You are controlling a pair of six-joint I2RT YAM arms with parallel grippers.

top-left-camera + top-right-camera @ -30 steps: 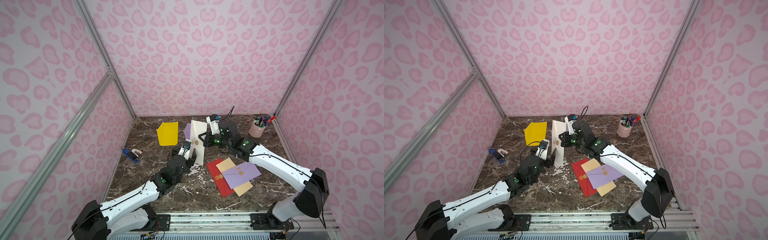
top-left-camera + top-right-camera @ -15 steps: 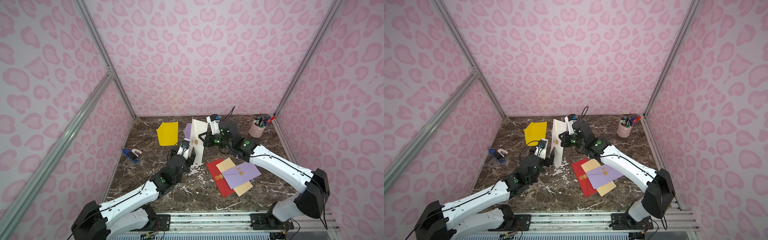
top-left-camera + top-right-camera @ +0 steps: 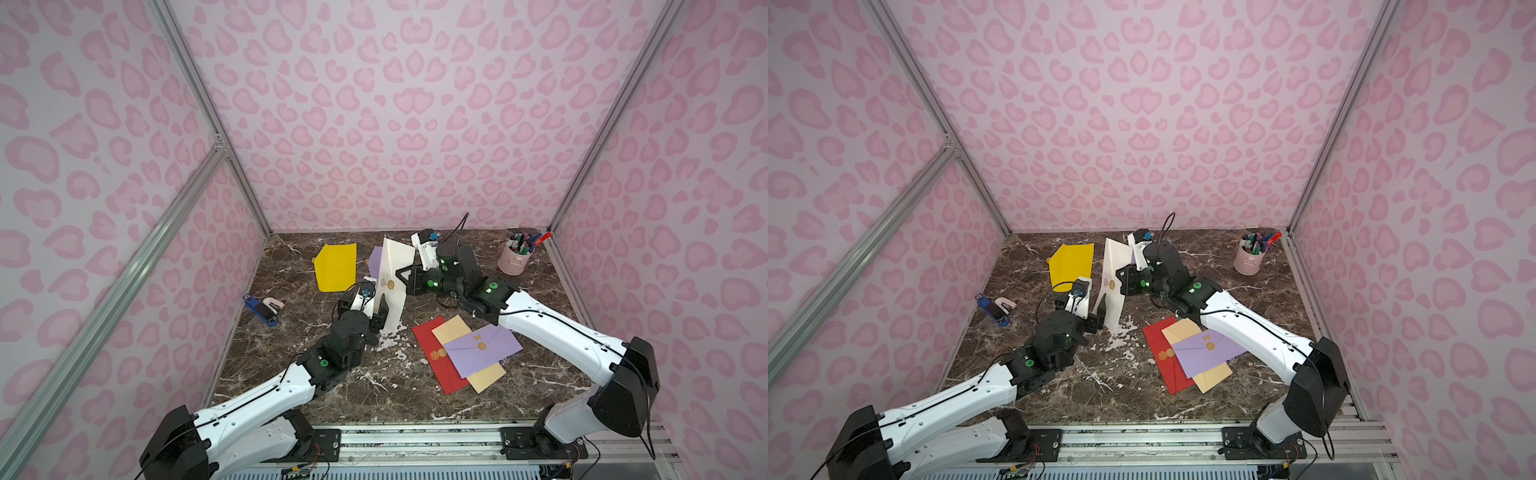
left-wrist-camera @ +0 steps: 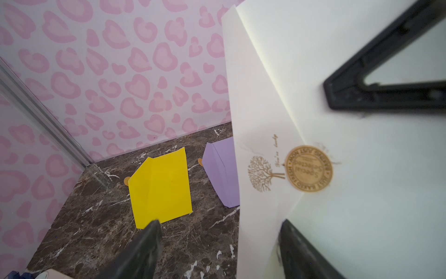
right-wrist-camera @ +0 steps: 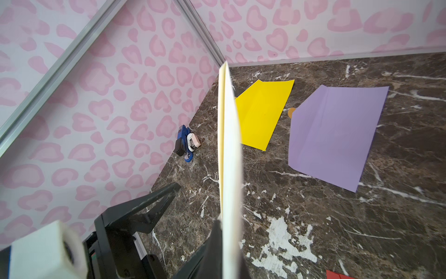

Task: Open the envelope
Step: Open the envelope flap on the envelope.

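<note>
Nothing is visibly shifting since a second ago: the right gripper is pinching the white envelope upright at mid-table, while the left gripper is hanging wide open around its near lower edge. A yellow envelope and a lilac envelope are lying just beyond, and a stapler is sitting by the left wall.

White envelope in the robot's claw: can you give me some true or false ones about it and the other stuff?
The right gripper pinches the white envelope upright. True.
The left gripper is shut tight. False: its jaws stand open.
A round gold sticker sits on the white envelope's flap. True.
The red envelope lies over the purple envelope. False: the purple one is on top.
The pink cup is empty. False: pens stand in it.
</note>
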